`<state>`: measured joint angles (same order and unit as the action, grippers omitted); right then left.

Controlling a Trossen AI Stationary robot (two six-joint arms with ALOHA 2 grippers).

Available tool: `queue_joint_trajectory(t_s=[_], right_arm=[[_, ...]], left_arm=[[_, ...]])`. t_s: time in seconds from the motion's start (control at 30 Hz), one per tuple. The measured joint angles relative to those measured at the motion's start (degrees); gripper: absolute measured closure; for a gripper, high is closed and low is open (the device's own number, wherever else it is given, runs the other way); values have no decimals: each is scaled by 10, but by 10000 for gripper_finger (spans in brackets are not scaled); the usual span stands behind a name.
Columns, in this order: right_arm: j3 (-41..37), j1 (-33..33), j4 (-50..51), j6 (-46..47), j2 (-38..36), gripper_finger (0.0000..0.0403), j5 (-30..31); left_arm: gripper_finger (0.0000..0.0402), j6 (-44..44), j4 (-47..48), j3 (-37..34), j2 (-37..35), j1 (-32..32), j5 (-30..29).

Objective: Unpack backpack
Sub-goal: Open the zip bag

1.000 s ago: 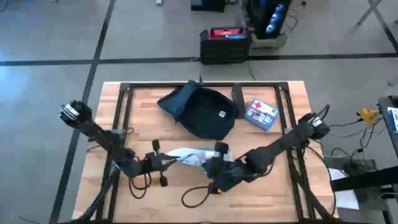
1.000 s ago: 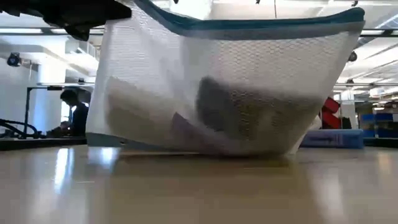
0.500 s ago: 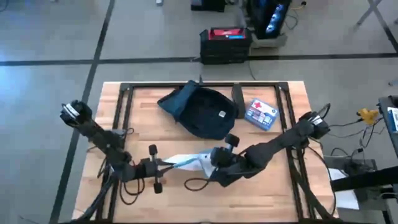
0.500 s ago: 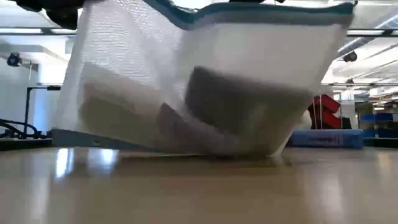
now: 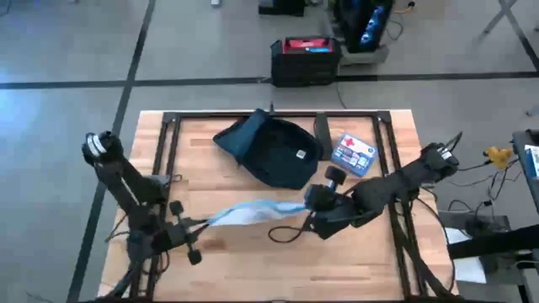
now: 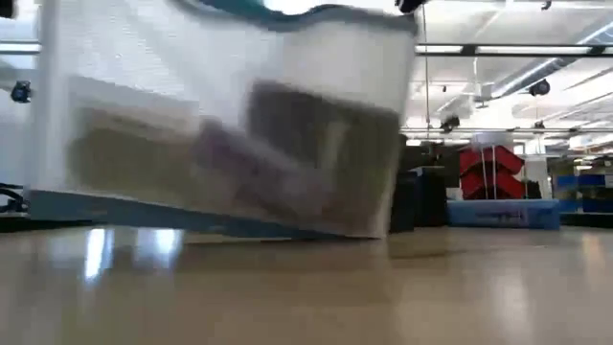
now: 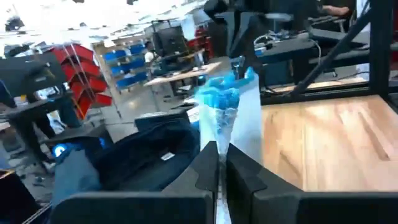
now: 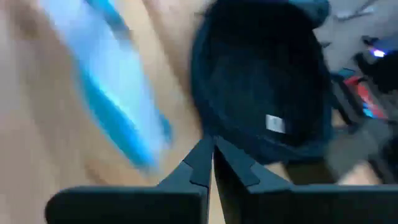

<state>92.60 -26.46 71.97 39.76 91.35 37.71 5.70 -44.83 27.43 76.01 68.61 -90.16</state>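
Note:
The dark navy backpack lies flat at the table's far middle, logo patch up; it also shows in the left wrist view and the right wrist view. A clear pouch with blue trim stretches across the table's middle in front of it, and in the low view its lower edge is at the table top. My left gripper is shut on the pouch's left end. My right gripper is shut just right of the pouch's other end; in its wrist view the pouch lies to one side of the fingers. My left gripper pinches the pouch's left end between its two fingers, coming level from the table's left. The pouch stands on edge and runs away from the fingers toward the right arm, blue-trimmed edge up, lower edge at the table.
A small blue-white box lies right of the backpack. A black cable loops on the wood by the right arm. A black metal frame runs round the table top. A black case stands on the floor beyond the far edge.
My left gripper has gone toward the table's left and near edges, dragging the pouch's left end with it. The pouch has slid left and now lies stretched out longer. My right gripper has drawn back toward the table's right edge, off the pouch's right end.

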Motion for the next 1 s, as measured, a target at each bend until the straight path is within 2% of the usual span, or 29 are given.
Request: queue_joint_trajectory(t_s=[0.1,0.2,0.33,0.47,0.53,0.6,0.83,1.0], right_arm=[[0,13,36,2,3,402,1],[0,19,24,-15,6,402,22],[0,18,-112,-100,28,402,16],[0,12,-305,-217,68,398,-82],[0,11,-389,-267,95,383,-134],[0,11,-439,-302,122,358,-161],[0,29,-461,-356,165,260,-151],[0,34,-475,-380,165,235,-153]], left_arm=[[402,-30,2,-2,12,43,1],[401,-66,3,-2,36,58,1],[402,-87,3,0,49,42,1],[401,-100,3,4,56,20,2],[402,-108,3,7,62,13,2],[402,-110,4,9,64,12,3],[402,-122,3,11,68,12,8],[402,-122,8,11,68,12,8]])
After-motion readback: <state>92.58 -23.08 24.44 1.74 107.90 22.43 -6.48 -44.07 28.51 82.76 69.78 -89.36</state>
